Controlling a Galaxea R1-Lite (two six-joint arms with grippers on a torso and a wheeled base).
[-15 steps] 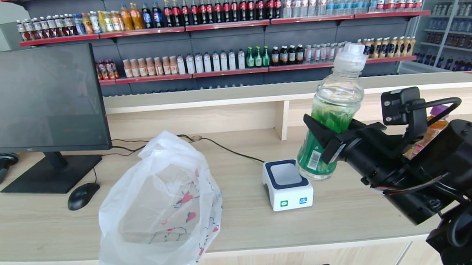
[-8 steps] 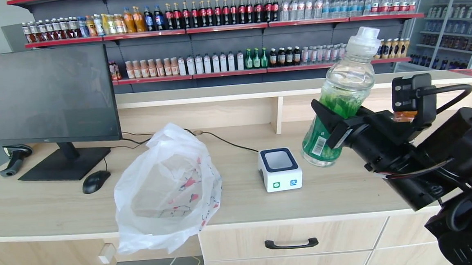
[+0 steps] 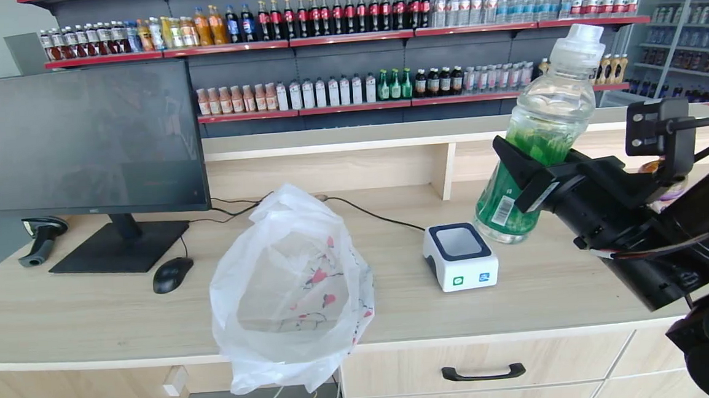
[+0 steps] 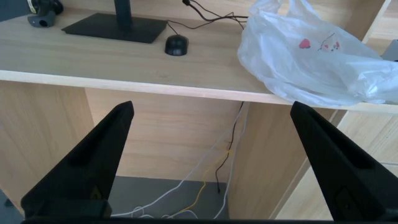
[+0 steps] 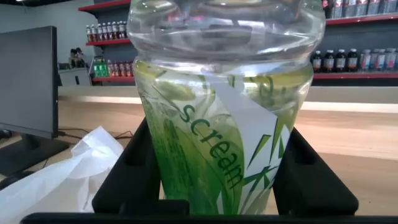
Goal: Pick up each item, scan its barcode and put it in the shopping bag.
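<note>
Clear bottle (image 3: 535, 132), green label; translucent white bag (image 3: 292, 289), red floral print; white scanner (image 3: 459, 257).

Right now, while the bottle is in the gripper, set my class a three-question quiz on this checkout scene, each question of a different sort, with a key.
1. True or false: the bottle lies inside the shopping bag.
2. Which gripper holds the bottle? A) left B) right C) neither
3. Fill in: on the counter, between the stand of the monitor and the shopping bag, lies a black ____.

Key:
1. False: it is held up above the counter.
2. B: the right gripper is clamped on it.
3. mouse
</note>
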